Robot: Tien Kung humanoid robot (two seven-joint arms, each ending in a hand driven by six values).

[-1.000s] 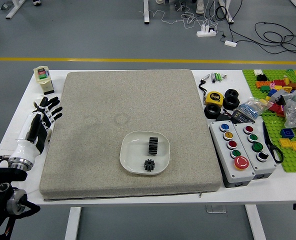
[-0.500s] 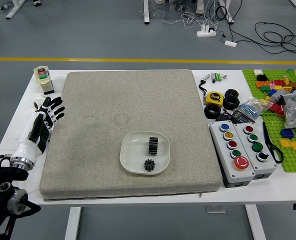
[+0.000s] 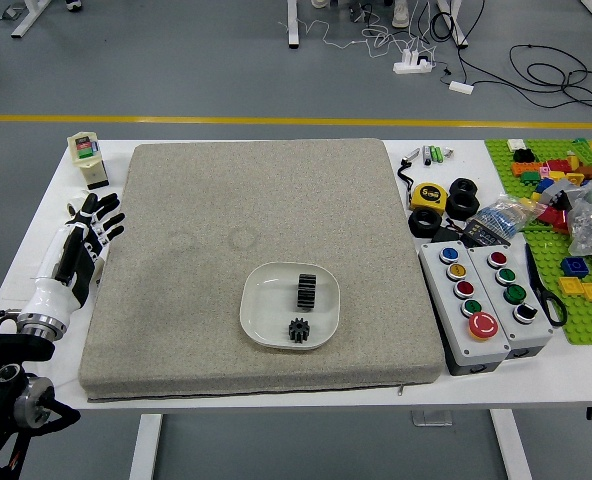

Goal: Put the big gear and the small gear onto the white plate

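We look down on a white table (image 3: pixel 536 385) with a padded grey-beige mat (image 3: pixel 196 250) covering much of it. Compared with half a second ago, the only change we notice is small: the robot's left hand (image 3: pixel 82 240) has drifted slightly back toward the picture's left side, to nearly where it was a second ago. Its fingers are loosely spread, well opened, with nothing held in them, above the mat's left edge and well apart from the gears. The right hand is out of view, so we cannot tell how it is held. Near the middle of the mat's front half sits the white plate (image 3: pixel 263 300), unmoved. Inside its rim, toward the right, the black big gear (image 3: pixel 306 291) shows its ribbed, toothed side and seems to stand on edge. Just below it in our view, nearer the front of the plate, the black small gear (image 3: pixel 299 330) appears to lie flat, its toothed outline facing up. Neither gear has shifted. Both are already on the plate, so we judge the task complete; the hand's slight movement looks like settling at rest, and nothing more needs grasping.
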